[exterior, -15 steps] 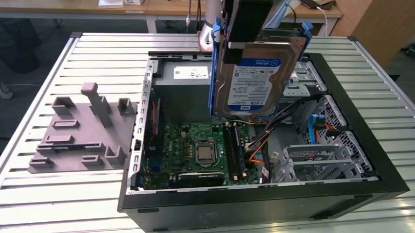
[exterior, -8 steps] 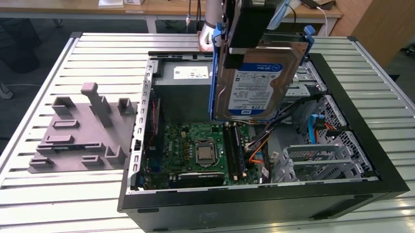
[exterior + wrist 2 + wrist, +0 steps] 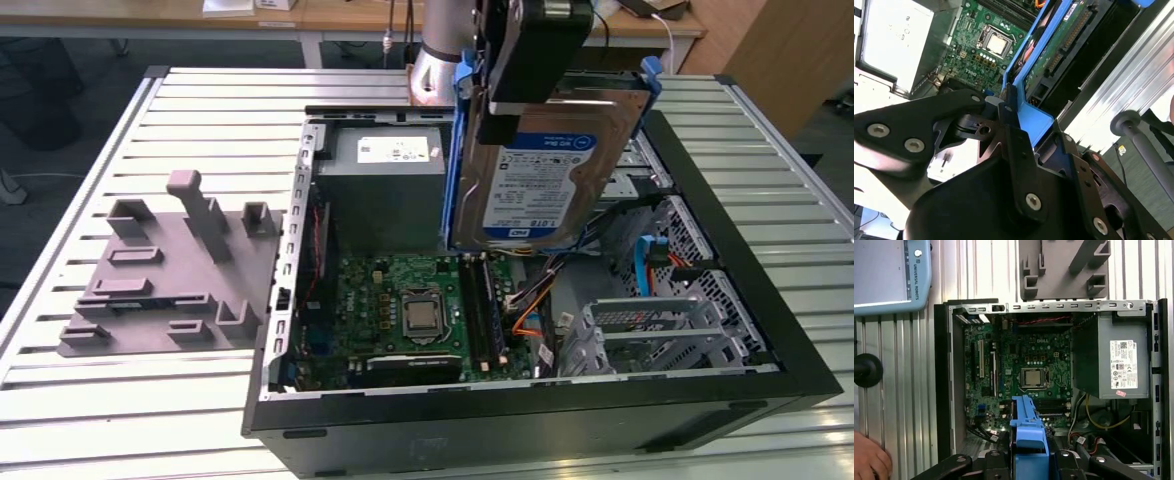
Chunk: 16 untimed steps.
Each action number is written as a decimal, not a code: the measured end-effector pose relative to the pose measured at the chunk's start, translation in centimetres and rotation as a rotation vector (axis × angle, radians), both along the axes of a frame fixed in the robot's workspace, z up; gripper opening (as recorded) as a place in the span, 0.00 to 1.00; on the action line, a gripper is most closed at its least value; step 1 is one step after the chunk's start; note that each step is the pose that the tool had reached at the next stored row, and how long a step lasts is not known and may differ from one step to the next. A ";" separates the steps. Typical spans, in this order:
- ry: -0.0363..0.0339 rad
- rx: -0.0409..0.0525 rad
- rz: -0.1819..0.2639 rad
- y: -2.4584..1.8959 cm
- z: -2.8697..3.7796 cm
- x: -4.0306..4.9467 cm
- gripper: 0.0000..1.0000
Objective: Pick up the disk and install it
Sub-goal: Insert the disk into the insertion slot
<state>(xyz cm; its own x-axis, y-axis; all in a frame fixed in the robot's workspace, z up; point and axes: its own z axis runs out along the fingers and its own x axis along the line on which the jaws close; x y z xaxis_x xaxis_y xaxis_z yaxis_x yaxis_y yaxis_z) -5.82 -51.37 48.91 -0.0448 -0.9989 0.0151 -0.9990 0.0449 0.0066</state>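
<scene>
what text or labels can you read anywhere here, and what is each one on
White-and-blue label on the disk in the hand: print too small to read.
White sticker on the power supply: too small to read.
Motherboard: one white maker's mark; other markings too small.
Teach pendant: a maker's name in capitals along its edge.

Lab, slatted bench (image 3: 174,120), opened computer case (image 3: 534,415)
</scene>
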 end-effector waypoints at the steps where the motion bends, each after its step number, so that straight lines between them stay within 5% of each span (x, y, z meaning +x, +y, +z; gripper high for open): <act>1: 0.0000 0.0000 0.000 -0.05 -0.03 0.03 0.36; 6: -0.0001 0.0004 0.000 -0.79 -0.19 0.10 0.36; 8: -0.0001 0.0002 0.000 -1.76 -0.36 0.24 0.36; 16: 0.0000 0.0001 0.000 -2.29 -0.66 1.11 0.36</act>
